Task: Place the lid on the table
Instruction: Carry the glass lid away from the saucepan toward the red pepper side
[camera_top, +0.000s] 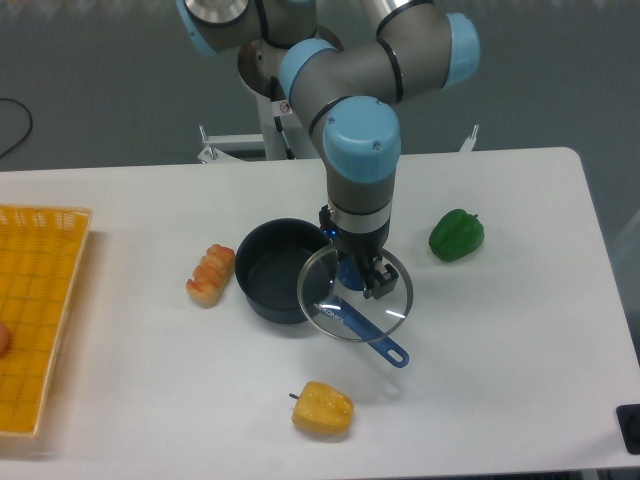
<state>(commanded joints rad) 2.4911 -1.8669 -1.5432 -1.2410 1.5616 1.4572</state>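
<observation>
With the lid (355, 295) held by its knob in the closed gripper (362, 278) above the pot (275, 270) handle, the table (500, 340) could be missed if released here.

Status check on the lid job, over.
Gripper shut on lid knob. Lid off the pot, over its blue handle. Not clearly on table yet.
</observation>
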